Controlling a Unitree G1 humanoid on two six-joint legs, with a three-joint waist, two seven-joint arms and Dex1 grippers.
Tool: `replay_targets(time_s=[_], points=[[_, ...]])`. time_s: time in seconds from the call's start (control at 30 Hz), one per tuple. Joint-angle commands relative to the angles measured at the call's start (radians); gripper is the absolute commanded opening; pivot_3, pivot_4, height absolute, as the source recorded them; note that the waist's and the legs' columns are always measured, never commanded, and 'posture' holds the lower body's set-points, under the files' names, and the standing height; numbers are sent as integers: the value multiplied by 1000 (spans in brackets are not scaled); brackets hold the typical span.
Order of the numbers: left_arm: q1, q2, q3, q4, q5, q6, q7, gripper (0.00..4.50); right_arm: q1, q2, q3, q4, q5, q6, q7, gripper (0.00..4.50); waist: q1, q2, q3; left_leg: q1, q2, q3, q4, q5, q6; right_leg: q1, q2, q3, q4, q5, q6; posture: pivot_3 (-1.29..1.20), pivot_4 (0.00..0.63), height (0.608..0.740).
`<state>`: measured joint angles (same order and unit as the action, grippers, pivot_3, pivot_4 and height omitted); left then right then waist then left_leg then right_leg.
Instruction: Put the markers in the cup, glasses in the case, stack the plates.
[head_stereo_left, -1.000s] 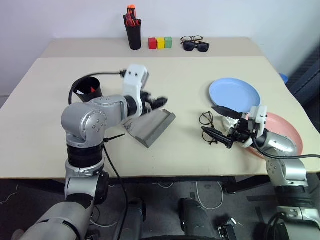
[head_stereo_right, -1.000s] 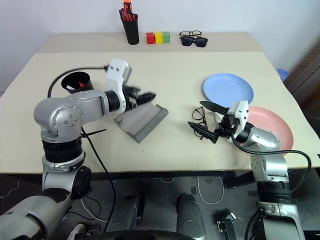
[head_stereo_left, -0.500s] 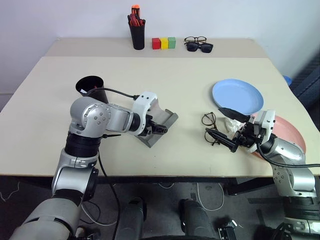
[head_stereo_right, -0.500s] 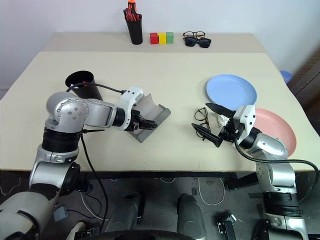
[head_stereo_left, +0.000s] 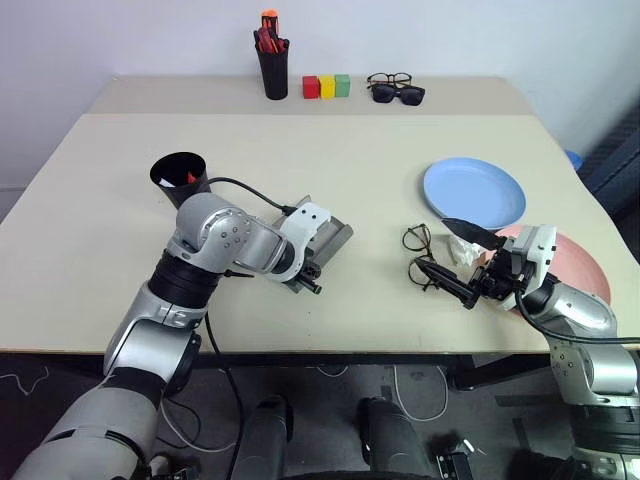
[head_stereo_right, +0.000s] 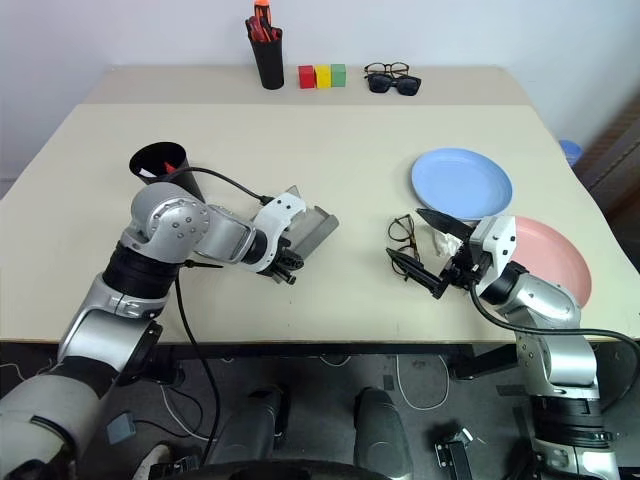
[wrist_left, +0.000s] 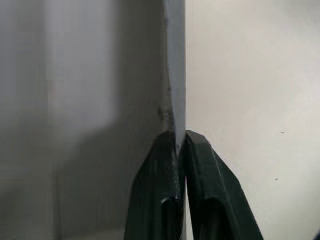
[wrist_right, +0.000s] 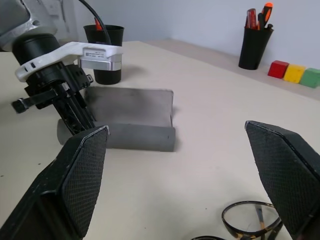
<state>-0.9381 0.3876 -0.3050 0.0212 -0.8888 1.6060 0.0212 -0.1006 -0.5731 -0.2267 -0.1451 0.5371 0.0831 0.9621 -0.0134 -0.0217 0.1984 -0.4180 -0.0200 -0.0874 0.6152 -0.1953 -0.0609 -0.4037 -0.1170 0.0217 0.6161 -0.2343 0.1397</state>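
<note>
The grey case lies open mid-table. My left gripper points down at its near end, shut on a thin wall of the case. The black cup stands to the left of it, with a red marker showing inside. The wire-framed glasses lie on the table right of the case. My right gripper hovers just to the right of them, wide open and holding nothing. The blue plate sits farther back, and the pink plate is partly hidden under my right arm.
At the table's far edge stand a black pen holder with red and orange pens, three coloured blocks, and two more pairs of glasses. The front table edge runs just below both grippers.
My left gripper has dropped from above the case to its near end, tilted downward, and closed on the case's wall. The right gripper has stayed open in place.
</note>
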Motion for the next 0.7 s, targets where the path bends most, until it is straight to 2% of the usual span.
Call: replay_targets(time_s=[0.03,0.17,0.37,0.57,0.7], points=[[-26,32,-53,-63,64,-13,-83,478,-1,-12,-31,-50,21,2,-15,4500,-1,0,0,0,0,0,0,0,0,0,0,0,0,0,0,0,150,740],[-55,121,-163,-74,153,-143,-255,478,-8,-11,-26,-55,20,9,-25,4500,-1,0,0,0,0,0,0,0,0,0,0,0,-1,0,-1,0,150,740],[-111,287,-409,-31,393,-520,-664,478,-25,-6,-14,-45,16,10,-27,4500,1,0,0,-3,0,1,0,0,0,-2,0,0,-4,2,-4,0,150,740],[-117,294,-493,98,606,-807,-914,478,-34,-3,-13,-30,13,-1,-19,4500,3,0,0,-7,0,1,-1,0,0,-5,-1,0,-5,2,-4,0,150,740],[-114,254,-474,160,683,-878,-1001,478,-28,-5,-18,-24,13,-10,-10,4500,4,0,0,-7,0,1,-1,0,0,-5,-1,0,-4,2,-4,0,150,740]])
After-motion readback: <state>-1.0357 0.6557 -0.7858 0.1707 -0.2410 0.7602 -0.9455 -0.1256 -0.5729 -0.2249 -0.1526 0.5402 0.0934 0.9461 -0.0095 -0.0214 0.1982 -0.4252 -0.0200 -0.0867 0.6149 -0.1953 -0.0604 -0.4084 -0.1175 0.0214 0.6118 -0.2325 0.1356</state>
